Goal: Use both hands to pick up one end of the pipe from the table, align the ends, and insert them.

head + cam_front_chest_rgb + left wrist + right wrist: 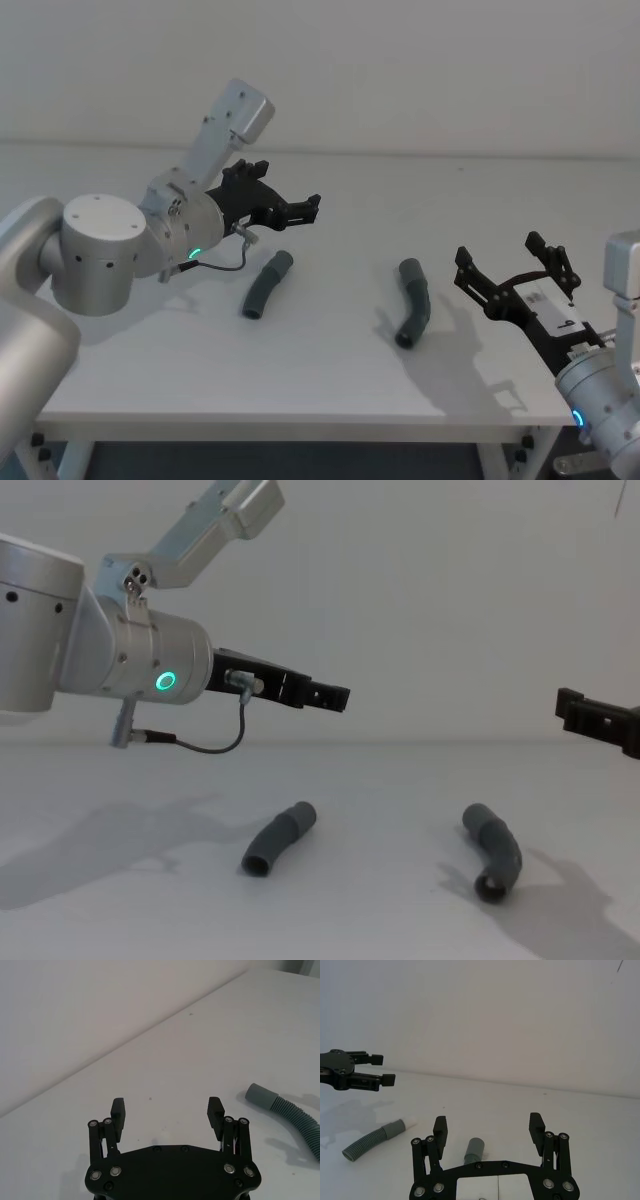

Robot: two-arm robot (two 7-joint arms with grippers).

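Two dark grey bent pipe pieces lie apart on the white table (pixel 330 390). The left piece (pixel 266 284) (pixel 280 838) lies below and just in front of my left gripper (pixel 310 207) (pixel 335 695), which hovers open above the table. In the left wrist view its fingers (pixel 118 1108) are spread with nothing between them, and the right piece's collar end (pixel 261 1095) lies off to one side. The right piece (pixel 412 302) (pixel 492 852) lies left of my right gripper (pixel 500 250) (pixel 488 1121), which is open, raised and pointing toward it (pixel 474 1150).
The white wall (pixel 400 70) rises behind the table's far edge. A grey cable (pixel 215 742) loops under the left wrist. The table's front edge (pixel 300 422) runs close to the robot. Bare surface separates the two pieces.
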